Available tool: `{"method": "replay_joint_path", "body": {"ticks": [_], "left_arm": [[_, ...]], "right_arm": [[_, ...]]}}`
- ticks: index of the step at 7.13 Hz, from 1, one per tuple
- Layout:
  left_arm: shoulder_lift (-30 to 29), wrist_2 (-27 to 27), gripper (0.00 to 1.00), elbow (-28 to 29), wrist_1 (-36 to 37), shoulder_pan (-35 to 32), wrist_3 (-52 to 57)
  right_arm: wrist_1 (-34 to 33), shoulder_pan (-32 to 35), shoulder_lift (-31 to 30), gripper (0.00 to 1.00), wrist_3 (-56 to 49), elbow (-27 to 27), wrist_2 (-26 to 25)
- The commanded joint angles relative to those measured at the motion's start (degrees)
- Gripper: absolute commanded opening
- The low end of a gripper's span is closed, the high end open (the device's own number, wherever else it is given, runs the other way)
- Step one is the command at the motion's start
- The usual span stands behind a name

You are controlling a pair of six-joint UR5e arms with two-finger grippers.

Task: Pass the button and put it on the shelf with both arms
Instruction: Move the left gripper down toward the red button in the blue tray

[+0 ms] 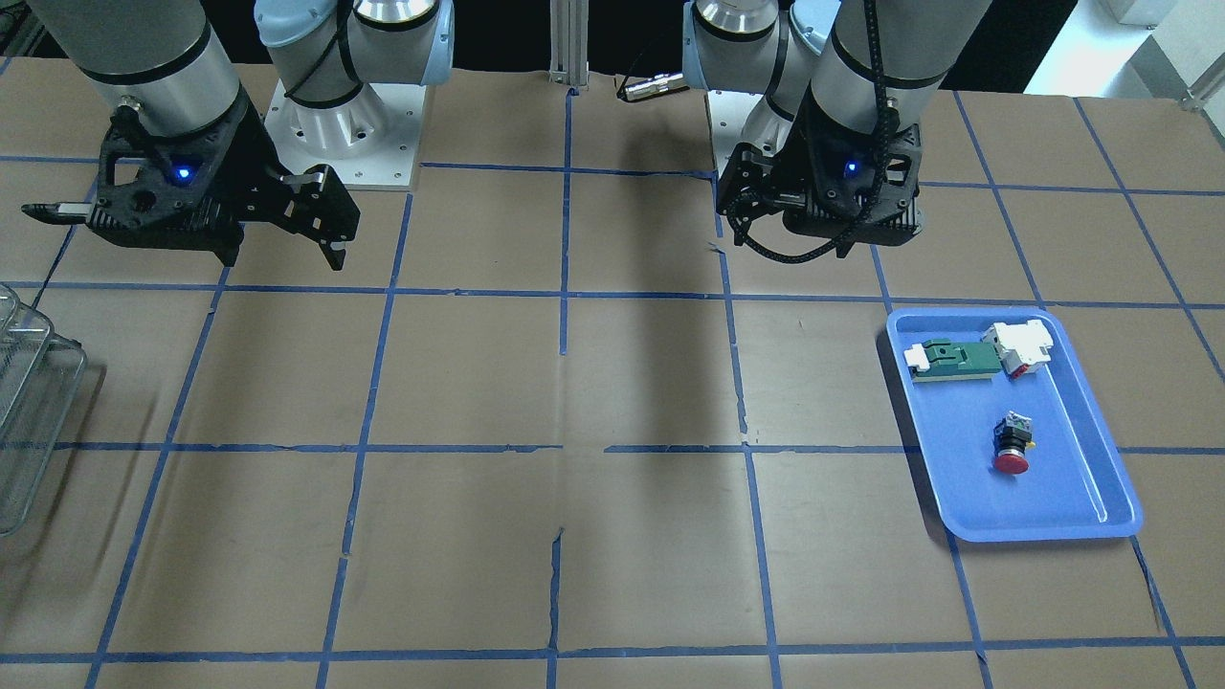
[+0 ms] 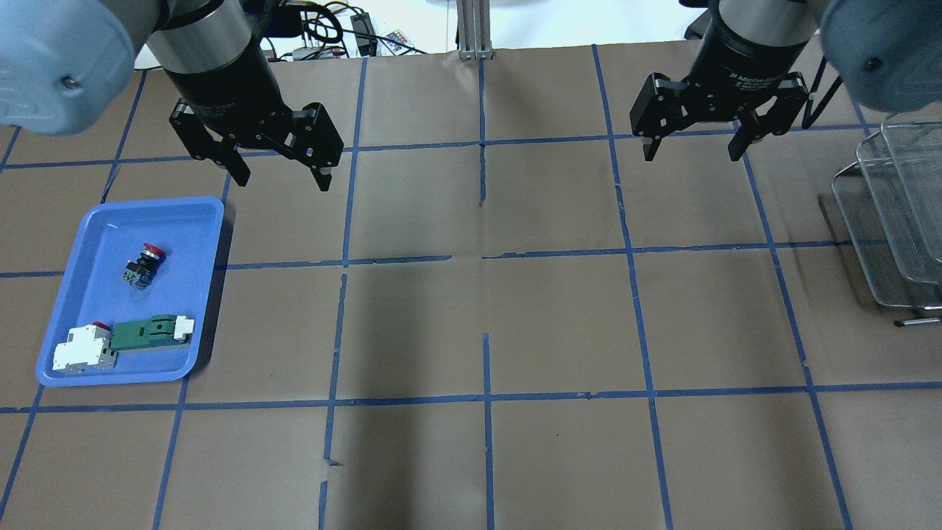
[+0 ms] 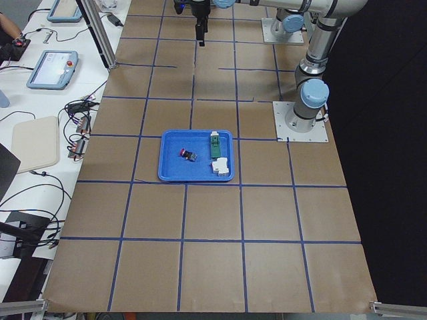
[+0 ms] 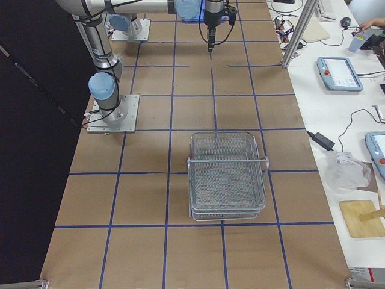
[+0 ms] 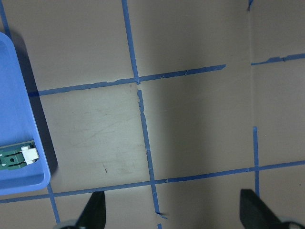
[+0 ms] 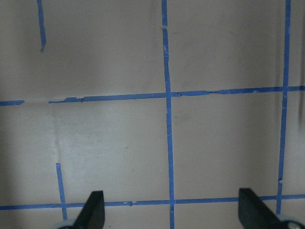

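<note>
The button (image 2: 145, 263), red cap on a black body, lies on its side in the blue tray (image 2: 184, 235) at the table's left; it also shows in the front view (image 1: 1012, 446). My left gripper (image 2: 283, 182) hangs open and empty above the table, just beyond the tray's far right corner. My right gripper (image 2: 692, 154) hangs open and empty on the right side, left of the wire shelf (image 2: 894, 221). The shelf is seen whole in the right side view (image 4: 227, 174). Both wrist views show spread fingertips over bare table.
A green-and-white flat part (image 2: 151, 331) and a white-and-red block (image 2: 81, 350) lie at the tray's near end. The tray's corner shows in the left wrist view (image 5: 19, 119). Brown paper with blue tape lines covers the table (image 2: 486, 324).
</note>
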Motion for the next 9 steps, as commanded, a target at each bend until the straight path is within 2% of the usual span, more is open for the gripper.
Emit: {"method": "replay_joint_path", "body": {"ticks": [1,3,5,7,9], "left_arm": [[0.0,0.0,1.00,0.0,0.2,0.2,0.0],[-0.6,0.1,1.00,0.0,1.6,1.0,2.1],[-2.3,-0.1,1.00,-1.0,3.7,4.8,12.2],[-3.9,-0.2,1.00,-7.0,11.8,11.1,24.1],[-4.9,-0.3,1.00,-16.0,27.2,16.6,33.5]], "right_arm": [[0.1,-0.1,0.1,1.00,-0.1,0.0,-0.1],[0.1,-0.1,0.2,1.00,-0.1,0.0,-0.2],[0.1,-0.1,0.1,1.00,-0.1,0.0,-0.1],[0.1,-0.1,0.1,1.00,-0.1,0.0,0.0],[0.1,-0.1,0.1,1.00,-0.1,0.0,0.0]]}}
